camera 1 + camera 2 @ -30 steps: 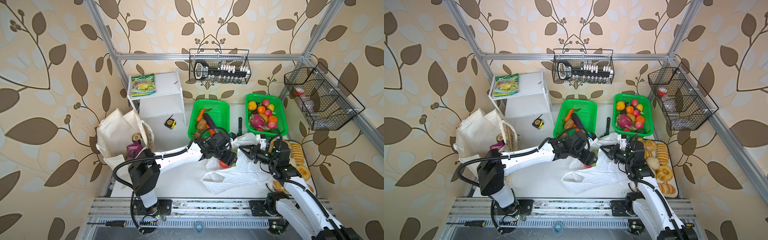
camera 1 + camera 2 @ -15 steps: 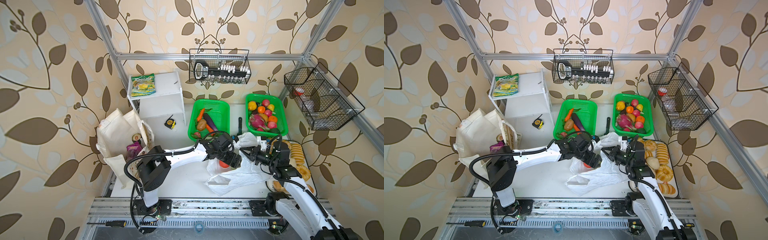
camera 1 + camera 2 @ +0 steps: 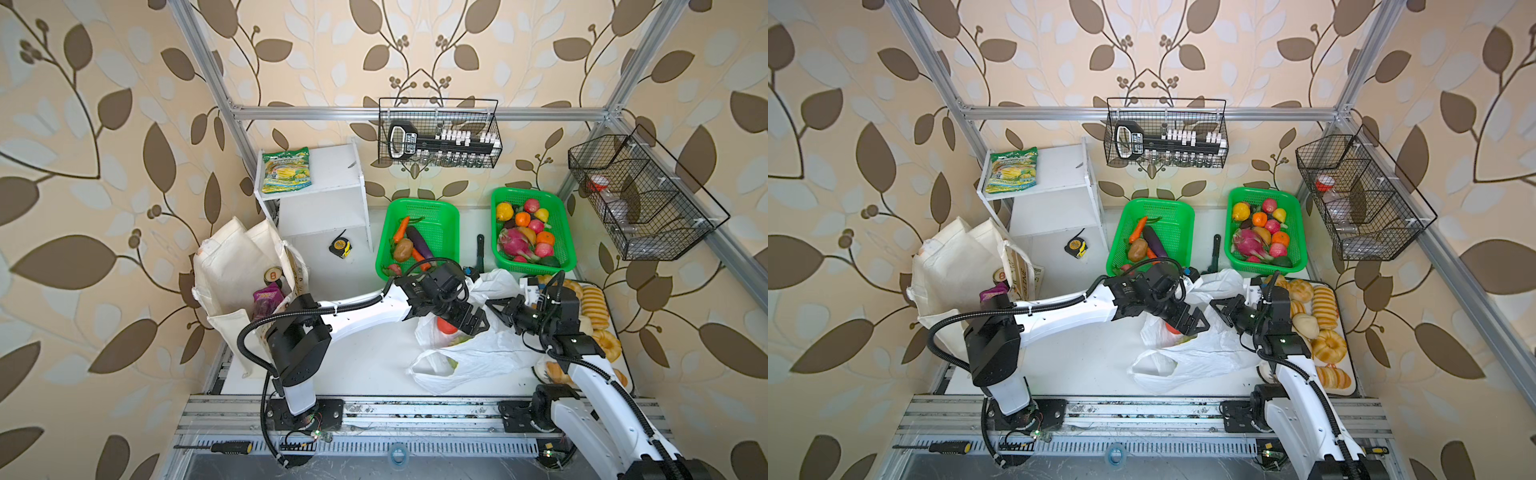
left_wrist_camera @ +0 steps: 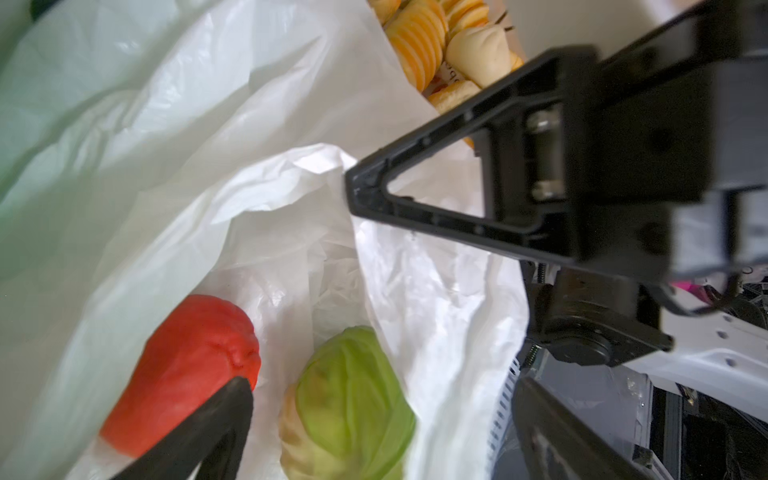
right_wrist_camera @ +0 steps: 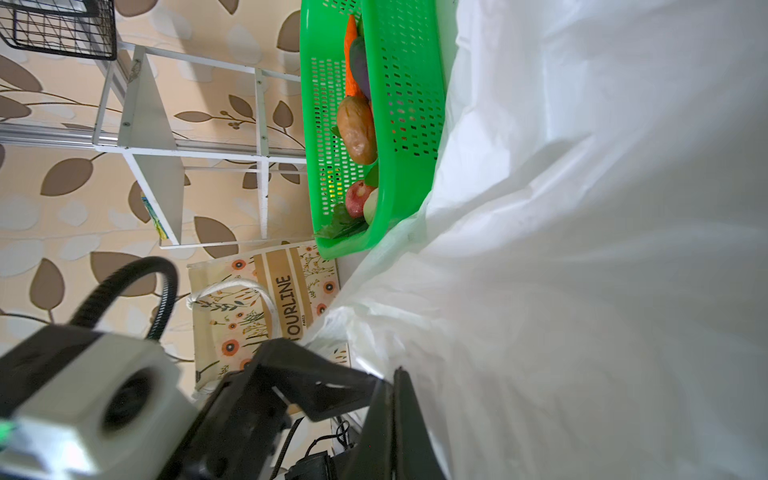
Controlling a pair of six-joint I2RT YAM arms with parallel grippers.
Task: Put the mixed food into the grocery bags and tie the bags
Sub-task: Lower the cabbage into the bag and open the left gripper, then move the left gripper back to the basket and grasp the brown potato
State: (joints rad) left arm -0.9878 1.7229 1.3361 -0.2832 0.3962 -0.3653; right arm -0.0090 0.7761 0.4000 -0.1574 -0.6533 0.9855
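Left wrist view shows the red tomato (image 4: 187, 365) and cabbage (image 4: 353, 386) inside the white plastic bag (image 4: 436, 311), right tool (image 4: 359, 187) pinching its rim, left tool (image 3: 471, 324) open above; next, I reckon, the brown potato (image 3: 402, 249) from the far basket (image 3: 442, 222).

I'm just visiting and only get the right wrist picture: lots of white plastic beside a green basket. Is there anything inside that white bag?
Observer: Yes. The left wrist view looks into the thin crinkly white plastic bag: a red tomato and a pale green cabbage lie inside, side by side.
Operator: Is the other claw gripping one of them?
Observer: No. The left gripper stands open over the tomato, gripping nothing.
Operator: And the flowery cloth bag?
Observer: In both top views the cream canvas tote holds a purple grape-print pouch and a drink can.
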